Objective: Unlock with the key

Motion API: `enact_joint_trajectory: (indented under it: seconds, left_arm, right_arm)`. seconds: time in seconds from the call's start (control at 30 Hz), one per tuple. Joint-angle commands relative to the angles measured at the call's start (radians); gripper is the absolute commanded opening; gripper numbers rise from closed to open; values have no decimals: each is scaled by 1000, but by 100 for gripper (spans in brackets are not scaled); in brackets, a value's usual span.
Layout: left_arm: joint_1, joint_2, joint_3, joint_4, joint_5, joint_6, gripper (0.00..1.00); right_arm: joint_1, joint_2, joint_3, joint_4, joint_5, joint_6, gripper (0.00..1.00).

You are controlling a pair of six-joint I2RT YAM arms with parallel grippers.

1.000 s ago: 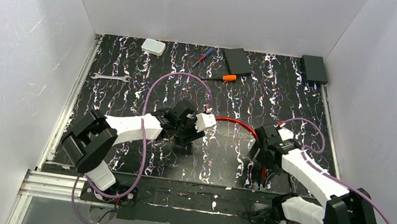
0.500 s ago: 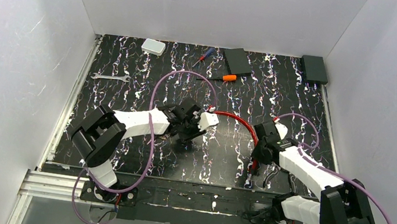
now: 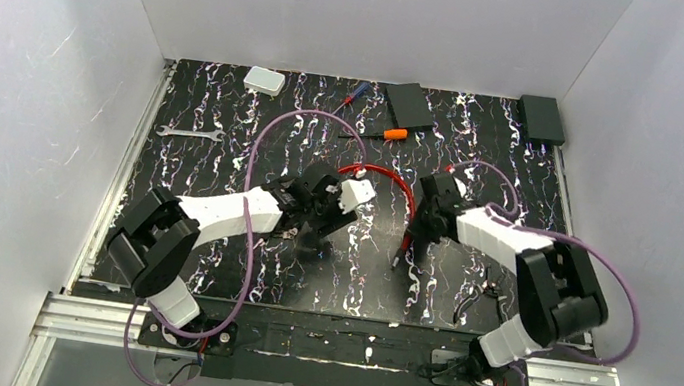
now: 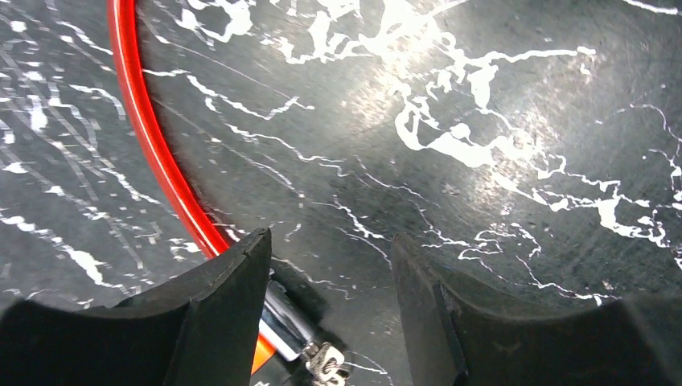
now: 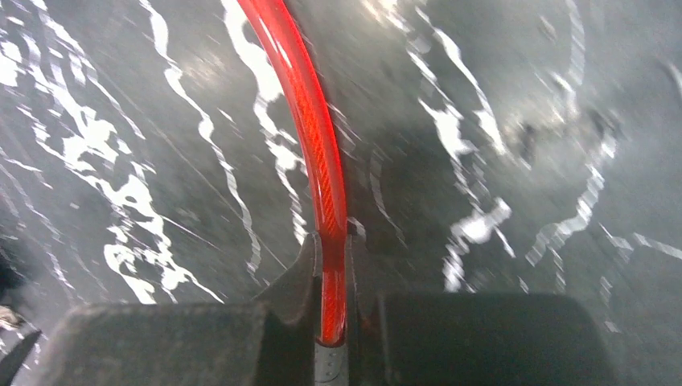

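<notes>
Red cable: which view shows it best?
Top external: the red cable shows as one long arc. Right wrist shows a blurred stretch clamped in the right gripper; left wrist, one curve.

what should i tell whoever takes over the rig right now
Left gripper: open, holding nothing.
Right gripper: shut on the red cable.
Key: not gripped, and I can't make it out in any view.
Done: cable held.
Left: grasp the key, find the lock (I can't make it out in any view), insert, turn.
</notes>
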Motion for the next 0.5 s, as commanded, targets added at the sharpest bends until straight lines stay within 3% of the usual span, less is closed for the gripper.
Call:
enact_joint_trajectory:
  seconds: [0.0,0.17,0.27,0.37,0.43,0.47]
  left_arm:
    - [14,-91,-25,97,-97,-4,55]
    - [23,-131,-46,149,-169,10,58]
    - [33,-142,-58,187,-216,13,59]
    - [43,-155,-64,211,-240,12,59]
    - [46,-165,-71,231,-260,12,63]
    - [49,-169,-76,243,-271,12,66]
  right_arm:
    - [-1,162,100,30,-46,-73,3]
    - [-1,231,198,6,-18,-186,9]
    - [-3,225,266,-50,106,-263,38]
    - [-13,220,356,-111,224,-313,59]
    - [-16,222,417,-147,255,-337,76]
    - [-16,221,447,-162,258,-345,79]
